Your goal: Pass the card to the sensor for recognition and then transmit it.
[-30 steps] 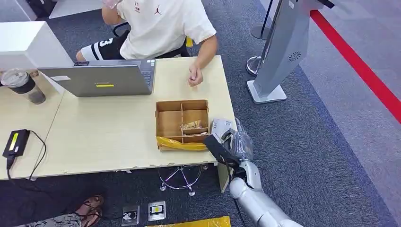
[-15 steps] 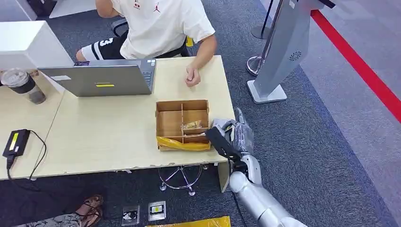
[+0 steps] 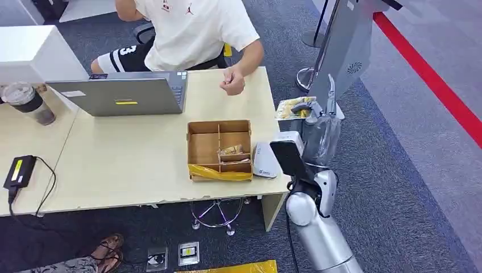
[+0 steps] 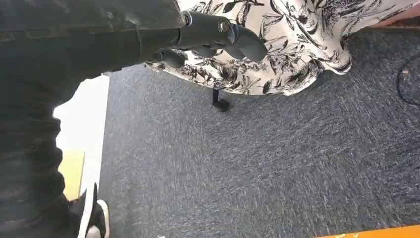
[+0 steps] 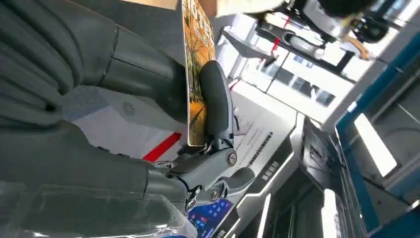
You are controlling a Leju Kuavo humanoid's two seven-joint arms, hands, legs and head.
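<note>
Right hand (image 3: 316, 126) pinches the card (image 3: 295, 106) beside the bench (image 3: 142, 159) edge, near the grey kiosk (image 3: 341, 62); left hand (image 4: 213, 37) hangs curled, holding nothing.

The flat printed card (image 5: 197, 74) carries an orange and yellow picture with dark tree-like marks. The robot's right hand (image 5: 148, 99) gripping it has a grey ribbed cover, a grey thumb and darker fingers. The pale wooden table (image 3: 136, 153) holds a brown cardboard divided box (image 3: 219, 149) edged with yellow tape, a silver-grey laptop (image 3: 122, 94) with a yellow sticker, and a small white device (image 3: 264, 161). The carpet (image 3: 375, 170) is dark grey-blue, crossed by a red stripe (image 3: 432, 79). A white fabric (image 4: 277, 44) bears black flower and leaf prints.
</note>
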